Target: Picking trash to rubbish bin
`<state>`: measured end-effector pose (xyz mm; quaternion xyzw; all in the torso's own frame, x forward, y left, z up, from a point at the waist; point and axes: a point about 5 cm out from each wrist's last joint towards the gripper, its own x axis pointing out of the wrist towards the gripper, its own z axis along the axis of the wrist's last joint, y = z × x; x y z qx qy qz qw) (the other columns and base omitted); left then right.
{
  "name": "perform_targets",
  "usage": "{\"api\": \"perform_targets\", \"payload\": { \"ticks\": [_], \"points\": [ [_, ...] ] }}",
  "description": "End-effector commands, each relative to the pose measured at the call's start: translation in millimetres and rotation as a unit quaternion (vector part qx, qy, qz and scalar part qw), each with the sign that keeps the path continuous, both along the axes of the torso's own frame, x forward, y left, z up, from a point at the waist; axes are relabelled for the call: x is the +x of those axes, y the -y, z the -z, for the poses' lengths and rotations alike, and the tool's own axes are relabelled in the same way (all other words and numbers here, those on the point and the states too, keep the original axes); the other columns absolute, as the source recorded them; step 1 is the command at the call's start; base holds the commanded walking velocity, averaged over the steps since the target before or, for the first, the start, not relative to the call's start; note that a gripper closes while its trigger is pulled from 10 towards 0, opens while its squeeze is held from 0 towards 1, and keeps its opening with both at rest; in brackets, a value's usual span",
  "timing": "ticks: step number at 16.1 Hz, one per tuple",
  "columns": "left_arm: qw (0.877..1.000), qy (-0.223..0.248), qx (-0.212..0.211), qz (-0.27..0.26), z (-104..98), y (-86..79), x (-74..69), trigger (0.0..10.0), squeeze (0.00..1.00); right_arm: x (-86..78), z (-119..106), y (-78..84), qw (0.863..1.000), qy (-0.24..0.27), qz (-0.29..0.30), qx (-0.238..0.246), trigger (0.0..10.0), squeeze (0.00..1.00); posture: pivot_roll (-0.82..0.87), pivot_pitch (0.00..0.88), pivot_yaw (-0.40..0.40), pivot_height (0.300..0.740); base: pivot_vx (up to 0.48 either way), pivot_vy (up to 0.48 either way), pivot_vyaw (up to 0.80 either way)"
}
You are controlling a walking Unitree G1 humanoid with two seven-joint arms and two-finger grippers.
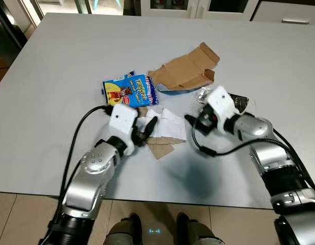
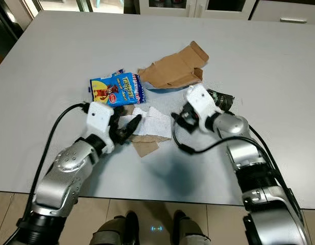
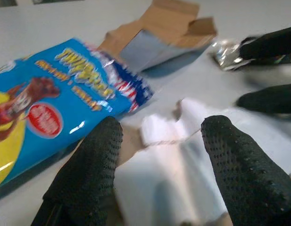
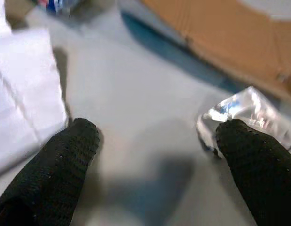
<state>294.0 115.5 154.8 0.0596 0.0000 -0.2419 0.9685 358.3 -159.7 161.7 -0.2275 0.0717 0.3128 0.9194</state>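
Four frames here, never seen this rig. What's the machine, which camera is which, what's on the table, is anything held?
It is a humanoid robot with two silver arms. The two wide pictures come from its head, looking down; the two close ones come from cameras on its wrists.

On the grey table lie a blue snack packet, torn brown cardboard, white paper and a crumpled foil wrapper.

The left end effector is open over the white paper. The right end effector is open beside the foil. Nothing is held.
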Motion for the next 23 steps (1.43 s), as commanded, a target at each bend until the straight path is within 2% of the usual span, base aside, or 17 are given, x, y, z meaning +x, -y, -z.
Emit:
{"api": "perform_targets", "payload": {
  "ticks": [1,5,6,7,10,13,16,21,23],
  "points": [
    [1.000,0.000,0.014,-0.013,1.5,-8.1,-5.2,10.0,0.00,-1.0,4.8,6.2,1.000,-0.023,-0.006,-0.017,10.0,1.00,-0.11,0.230,0.005,0.740,0.000,0.000,0.00],
    [0.999,-0.005,0.034,-0.010,0.4,-14.6,-10.2,10.0,0.00,-0.8,1.3,11.8,0.999,-0.036,-0.029,-0.027,10.0,1.00,-0.09,0.240,0.007,0.740,0.000,0.000,0.00],
    [0.999,-0.013,0.041,-0.004,4.2,-17.4,-11.2,10.0,0.00,-3.6,-1.2,11.8,0.997,-0.049,-0.058,-0.020,10.0,0.55,-0.09,0.243,0.005,0.740,0.000,0.000,0.00],
    [0.999,-0.020,0.045,-0.003,7.5,-19.8,-11.1,10.0,0.00,-5.8,-3.5,11.5,0.995,-0.059,-0.080,-0.012,10.0,0.00,-0.09,0.246,0.004,0.740,0.000,0.000,0.00],
    [0.999,-0.027,0.045,0.001,11.4,-19.3,-10.4,10.0,0.00,-7.9,-5.6,12.2,0.992,-0.071,-0.103,-0.001,10.0,0.00,-0.09,0.251,0.005,0.740,0.000,0.000,0.00],
    [0.999,-0.025,0.040,0.013,13.9,-13.7,-7.3,10.0,0.00,-12.8,-4.1,2.5,0.988,-0.077,-0.134,0.011,10.0,0.00,-0.09,0.254,0.004,0.740,0.000,0.000,0.00],
    [0.999,-0.020,0.034,0.025,12.9,-2.4,1.0,10.0,0.00,-14.8,-1.0,-11.8,0.986,-0.073,-0.151,0.019,10.0,0.00,-0.09,0.254,0.003,0.740,0.000,0.000,0.00],
    [0.999,-0.011,0.018,0.048,12.2,20.6,10.5,10.0,0.00,-30.8,7.5,-43.0,0.974,-0.086,-0.205,0.043,10.0,0.00,-0.10,0.250,0.002,0.740,0.000,0.000,0.00],
    [0.998,-0.009,0.012,0.054,11.5,26.7,13.3,10.0,0.00,-35.6,9.3,-49.7,0.971,-0.090,-0.217,0.048,10.0,0.00,-0.10,0.250,0.002,0.740,0.000,0.000,0.00]
  ]
}}
